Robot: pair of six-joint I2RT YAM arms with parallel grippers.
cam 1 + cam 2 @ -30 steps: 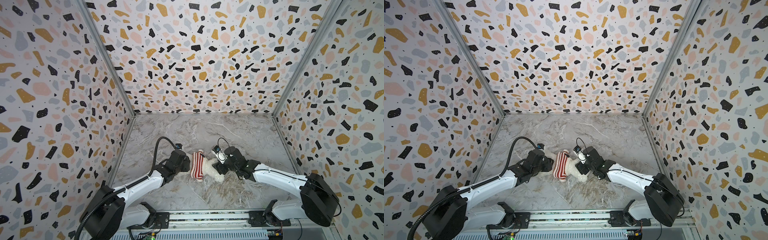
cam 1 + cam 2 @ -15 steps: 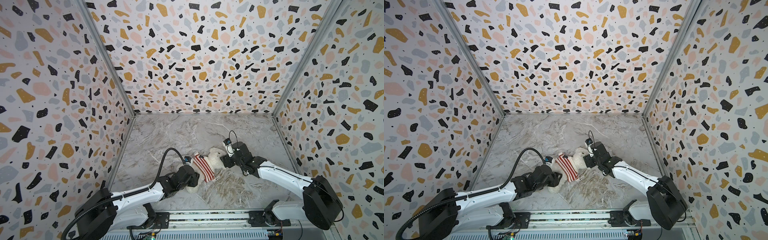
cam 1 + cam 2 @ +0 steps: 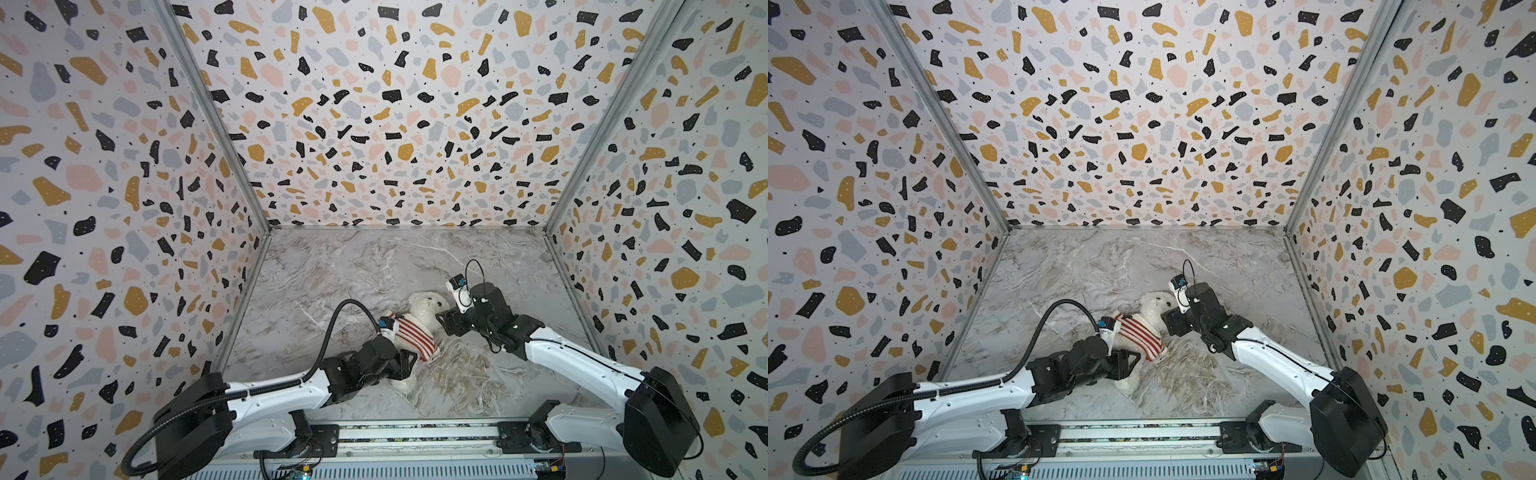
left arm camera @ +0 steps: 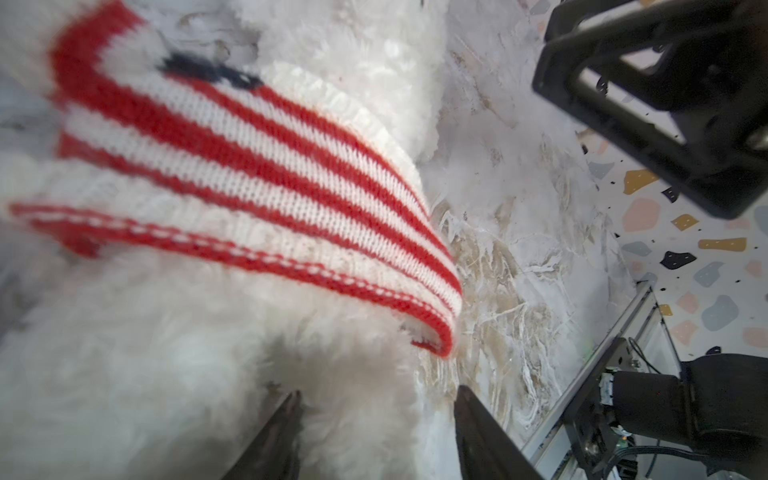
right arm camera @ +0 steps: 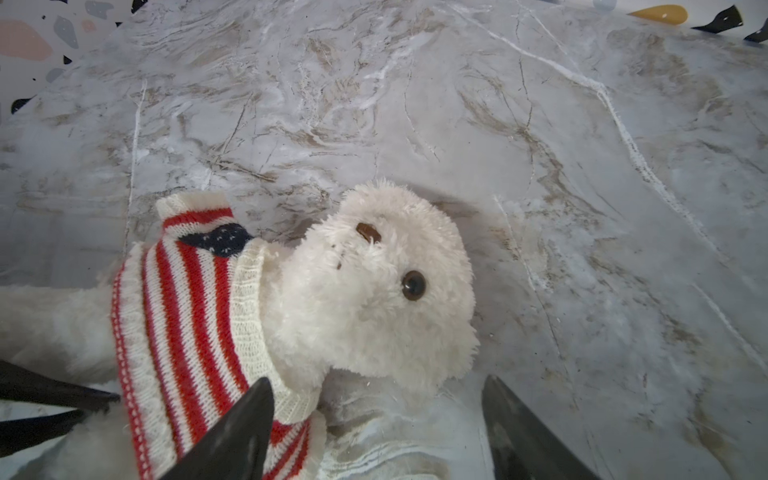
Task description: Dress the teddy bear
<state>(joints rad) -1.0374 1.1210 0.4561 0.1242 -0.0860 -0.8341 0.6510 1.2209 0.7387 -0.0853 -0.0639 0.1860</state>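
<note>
- Top views: the teddy bear (image 3: 424, 305) lies on the marble table (image 3: 374, 266) near its middle, with its head toward the far side and its legs toward the near edge. The striped top (image 3: 413, 334) covers its torso.
- Top views: the left gripper (image 3: 409, 361) sits at the bear's lower body. The right gripper (image 3: 446, 322) sits just right of the head. Both top views agree on the bear (image 3: 1152, 307), the left gripper (image 3: 1127, 361) and the right gripper (image 3: 1169, 322).
- Left wrist view: the left gripper (image 4: 376, 399) has its jaws parted astride white fur (image 4: 166, 353). Bare marble shows beside one finger, so nothing looks clamped. The hem of the top (image 4: 249, 166) stands loose, lifted off the body on the right.
- Right wrist view: the right gripper (image 5: 378, 380) is wide apart and holds nothing. One finger is beside the collar of the top (image 5: 187, 311). The bear (image 5: 374, 291) faces up. Whether its arm fills the far sleeve cannot be told.
- Step in hand, as judged: seating the hem lower on the body.
  - Pinch knit only, at the loose hem edge, not fur.
  - Brace the head or collar with the right gripper before pulling.
  - Pull along the body toward the legs, not upward.
</note>
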